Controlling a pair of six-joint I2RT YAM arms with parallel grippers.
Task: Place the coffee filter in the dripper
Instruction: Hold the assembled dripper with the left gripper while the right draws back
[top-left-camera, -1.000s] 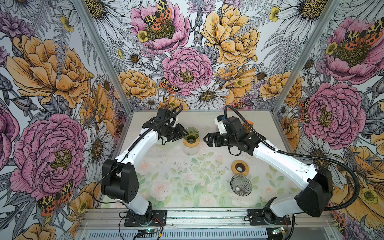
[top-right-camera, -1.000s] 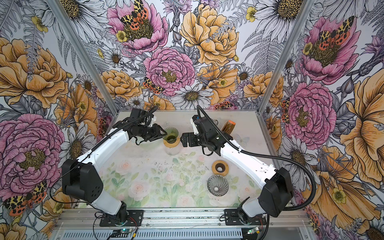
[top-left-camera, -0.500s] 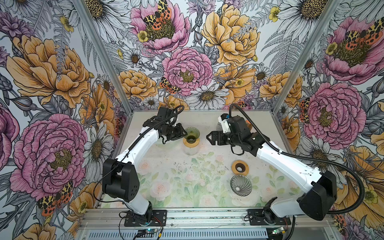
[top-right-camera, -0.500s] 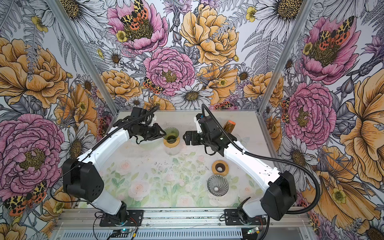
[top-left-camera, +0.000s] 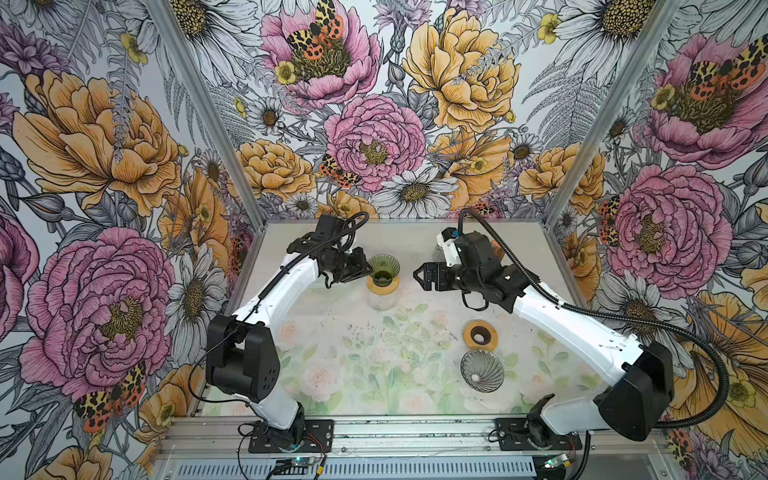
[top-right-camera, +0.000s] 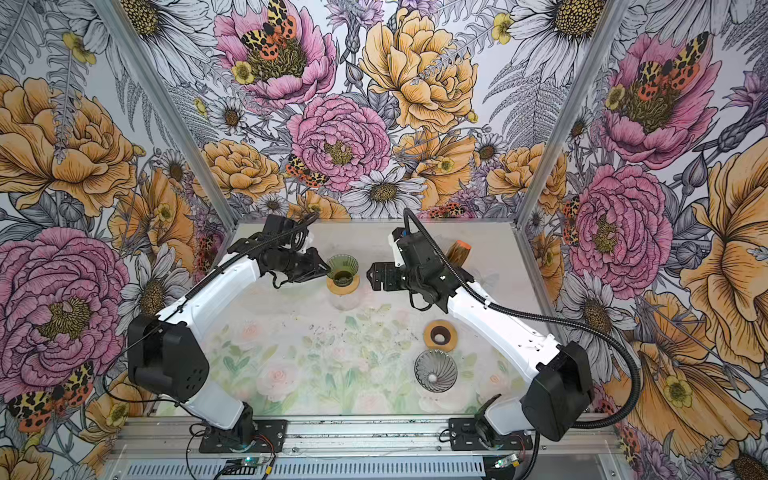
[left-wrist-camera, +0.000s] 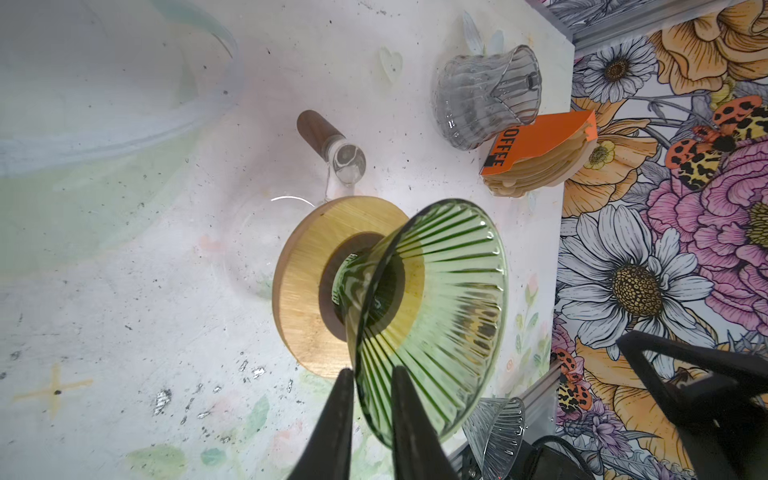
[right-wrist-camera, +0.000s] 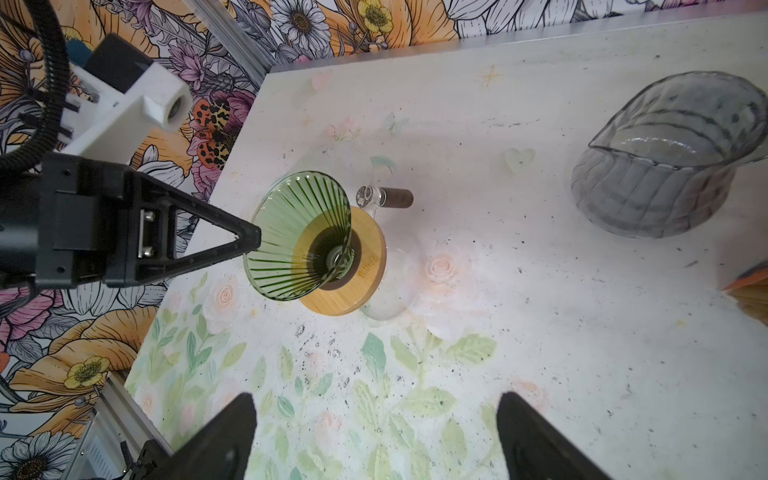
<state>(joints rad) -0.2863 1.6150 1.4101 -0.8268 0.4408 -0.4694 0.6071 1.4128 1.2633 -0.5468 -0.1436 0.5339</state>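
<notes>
The left gripper (left-wrist-camera: 370, 372) pinches the thin rim of the green ribbed glass dripper (left-wrist-camera: 436, 299), a cone on a round wooden ring (left-wrist-camera: 307, 286). The right gripper (right-wrist-camera: 376, 397) is spread wide, facing it. The tan paper coffee filters (left-wrist-camera: 532, 170) stand behind the right gripper.

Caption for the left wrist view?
Left pincer straddles the rim of the green dripper on its wooden ring and glass carafe; filter stack beyond.
</notes>
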